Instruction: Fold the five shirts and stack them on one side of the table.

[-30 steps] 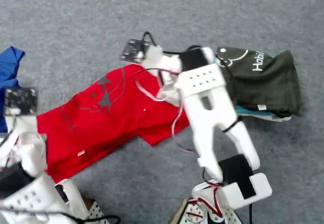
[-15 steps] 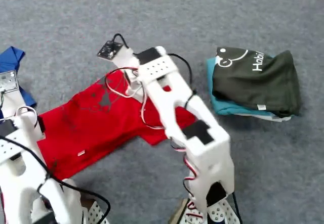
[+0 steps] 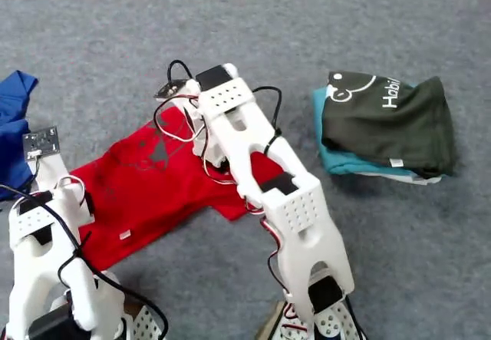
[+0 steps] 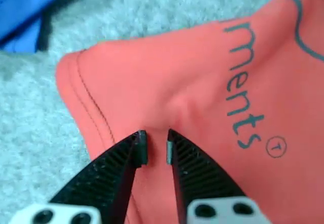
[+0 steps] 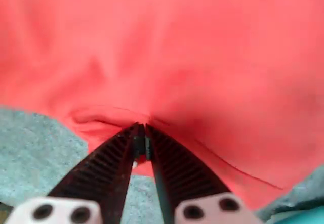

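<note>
Your red shirt [image 3: 146, 183] lay spread on the worktop [image 3: 430, 240], between the blue shirt [image 3: 11, 117] and the folded stack [image 3: 383, 125]. It looked light, limp and likely to bunch, so hems and corners were the places to hold. Your left tool [image 4: 154, 145] stood narrow, open just over the cloth near a corner. Your right tool [image 5: 140, 135] was almost closed, pinching a fold at the edge.
</note>
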